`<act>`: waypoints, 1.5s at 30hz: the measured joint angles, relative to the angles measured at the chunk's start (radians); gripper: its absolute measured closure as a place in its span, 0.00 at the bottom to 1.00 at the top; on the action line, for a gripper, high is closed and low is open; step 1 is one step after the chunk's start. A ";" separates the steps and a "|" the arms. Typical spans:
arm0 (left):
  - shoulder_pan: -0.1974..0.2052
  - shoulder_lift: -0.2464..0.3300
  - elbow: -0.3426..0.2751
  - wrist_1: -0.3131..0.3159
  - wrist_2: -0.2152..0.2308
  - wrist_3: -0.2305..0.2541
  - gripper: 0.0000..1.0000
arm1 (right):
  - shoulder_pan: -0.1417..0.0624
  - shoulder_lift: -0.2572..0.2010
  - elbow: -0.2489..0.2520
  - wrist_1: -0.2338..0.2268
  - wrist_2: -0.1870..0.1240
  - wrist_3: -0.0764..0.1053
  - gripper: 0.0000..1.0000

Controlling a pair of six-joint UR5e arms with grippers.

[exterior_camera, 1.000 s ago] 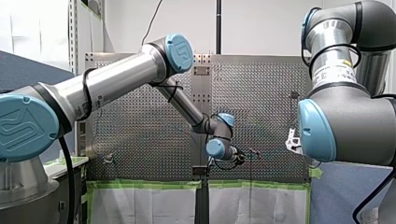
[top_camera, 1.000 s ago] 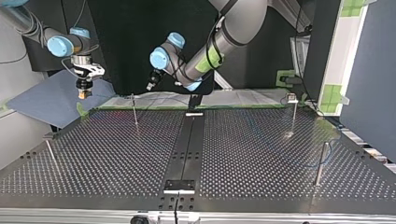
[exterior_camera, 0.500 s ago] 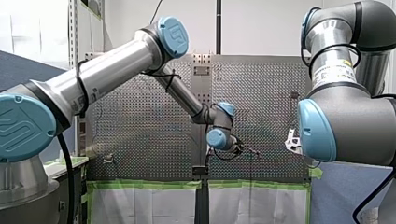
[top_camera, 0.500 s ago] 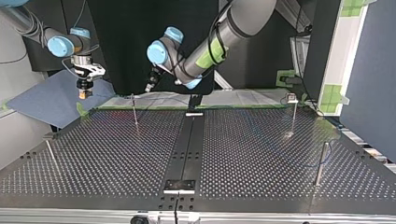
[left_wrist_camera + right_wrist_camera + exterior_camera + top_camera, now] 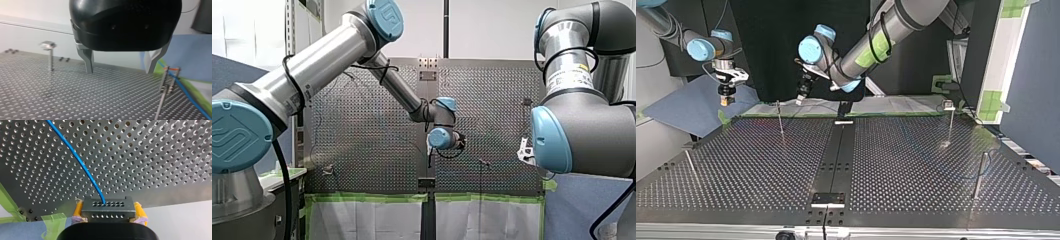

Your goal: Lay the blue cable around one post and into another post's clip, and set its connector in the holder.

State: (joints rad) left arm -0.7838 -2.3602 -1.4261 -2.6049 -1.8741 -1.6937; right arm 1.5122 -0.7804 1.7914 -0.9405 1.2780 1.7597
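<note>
My right gripper (image 5: pixel 108 212) is shut on a dark grey connector block (image 5: pixel 107 206), gripped between its yellow pads. The blue cable (image 5: pixel 80 163) leaves the block and runs across the perforated table. In the top view this gripper (image 5: pixel 726 99) hangs off the table's far left corner. My left gripper (image 5: pixel 119 72) is open, with nothing between its metal fingers. It hovers above the table's far edge near a thin post (image 5: pixel 780 117). Beside it in the left wrist view, the cable (image 5: pixel 186 93) passes a clip post (image 5: pixel 166 80).
A post topped with a small holder (image 5: pixel 949 105) stands at the top view's far right, and a plain post (image 5: pixel 978 175) stands nearer on that side. Another post (image 5: pixel 690 165) leans at the left edge. A dark rail (image 5: pixel 836 155) runs down the table's middle.
My left arm raised its elbow and swung its wrist up and toward the front view's left, so its gripper now points downward. My right arm and the connector stayed still.
</note>
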 joint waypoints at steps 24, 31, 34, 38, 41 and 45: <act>0.050 0.202 -0.202 0.202 -0.047 -0.069 0.00 | 0.005 0.000 0.000 0.003 -0.011 0.002 1.00; 0.068 0.264 -0.264 0.264 -0.056 -0.079 0.00 | 0.008 0.000 0.000 0.004 -0.011 0.002 1.00; 0.079 0.289 -0.288 0.289 -0.056 -0.084 0.00 | 0.009 0.000 0.000 0.004 -0.011 0.002 1.00; 0.093 0.325 -0.325 0.325 -0.060 -0.084 0.00 | 0.010 0.000 0.000 0.005 -0.011 0.002 1.00; 0.103 0.356 -0.355 0.356 -0.063 -0.080 0.00 | 0.010 0.000 0.000 0.004 -0.011 0.002 1.00; 0.119 0.388 -0.393 0.393 -0.080 -0.067 0.00 | 0.010 0.000 0.000 0.005 -0.011 0.002 1.00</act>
State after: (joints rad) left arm -0.6644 -1.9723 -1.8189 -2.2119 -1.9536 -1.7611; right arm 1.5225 -0.7802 1.7911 -0.9359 1.2669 1.7613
